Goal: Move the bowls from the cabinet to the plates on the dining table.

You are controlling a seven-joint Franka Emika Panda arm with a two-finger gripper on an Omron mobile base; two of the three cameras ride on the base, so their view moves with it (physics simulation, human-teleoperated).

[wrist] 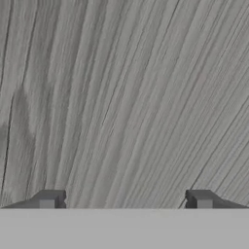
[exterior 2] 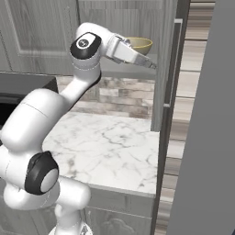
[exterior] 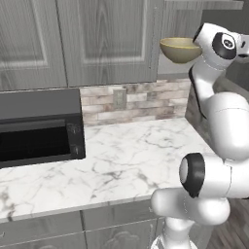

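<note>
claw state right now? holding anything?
Claw: open, nothing between its fingertips, facing grey wood-grain cabinet panel. Small round olive-tan ceramic bowl sits unheld on the shelf.

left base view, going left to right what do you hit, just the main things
microwave → wall outlet → bowl → robot's wrist

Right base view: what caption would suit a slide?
White arm reaches its gripper past a tan bowl on the open cabinet shelf.
</note>
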